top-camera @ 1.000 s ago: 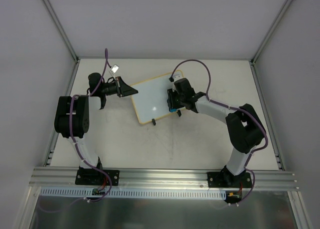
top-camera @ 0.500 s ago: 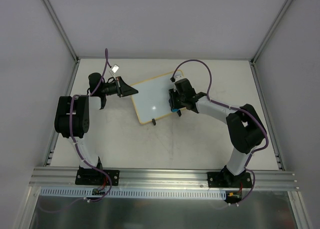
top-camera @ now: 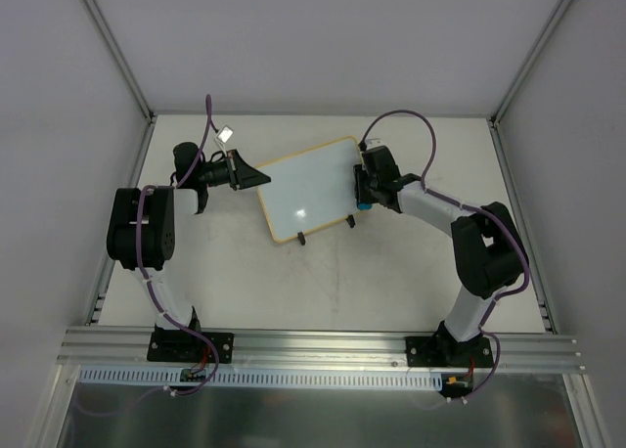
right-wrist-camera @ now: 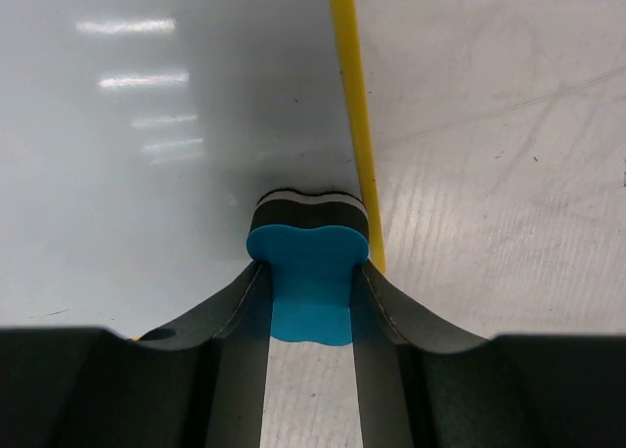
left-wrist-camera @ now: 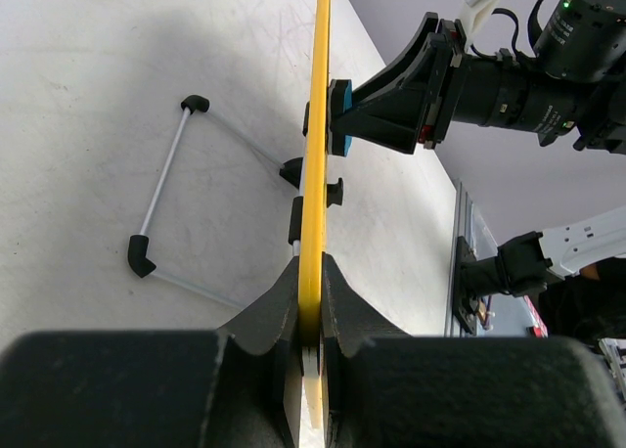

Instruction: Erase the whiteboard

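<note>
Blue eraser (right-wrist-camera: pixel 305 311) clenched by right gripper (right-wrist-camera: pixel 310 264) at whiteboard (top-camera: pixel 303 189) rim toward right edge of table (top-camera: pixel 391 282); opposite rim pinched by left gripper (left-wrist-camera: pixel 311 272); risk of snagging the frame on overrun.

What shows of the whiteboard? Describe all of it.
The whiteboard is a glossy white rectangle in a rounded yellow frame, with two black clip feet on its near edge. It sits askew on the table. The left gripper is clamped on its left edge; the right gripper presses a blue eraser onto its right side. No writing shows.
</note>
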`<state>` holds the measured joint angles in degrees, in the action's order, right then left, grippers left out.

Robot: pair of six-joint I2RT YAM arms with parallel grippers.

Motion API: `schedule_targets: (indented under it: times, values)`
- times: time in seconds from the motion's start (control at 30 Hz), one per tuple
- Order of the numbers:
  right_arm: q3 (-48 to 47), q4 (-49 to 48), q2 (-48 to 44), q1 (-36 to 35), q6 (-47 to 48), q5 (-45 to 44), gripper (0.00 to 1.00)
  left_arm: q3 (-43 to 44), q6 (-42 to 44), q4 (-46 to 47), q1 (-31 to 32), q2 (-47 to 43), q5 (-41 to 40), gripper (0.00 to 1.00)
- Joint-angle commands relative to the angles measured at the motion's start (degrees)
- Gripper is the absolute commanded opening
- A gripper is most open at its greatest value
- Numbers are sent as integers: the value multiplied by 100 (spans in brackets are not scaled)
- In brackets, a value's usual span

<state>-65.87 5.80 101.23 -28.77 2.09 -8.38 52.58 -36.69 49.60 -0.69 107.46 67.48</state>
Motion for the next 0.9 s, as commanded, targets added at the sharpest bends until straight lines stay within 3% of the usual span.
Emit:
schedule_targets:
  times: [0.0,0.33,0.87]
  values:
    - [-5,0,37,4,46,-296,0,42,381,102,42,-85,90,0]
    - [-67,-483,63,-225,283,-50,0,42,364,102,42,-85,81,0]
    - [223,-1327,99,-1340,328,381,0,60,364,93,42,-67,90,0]
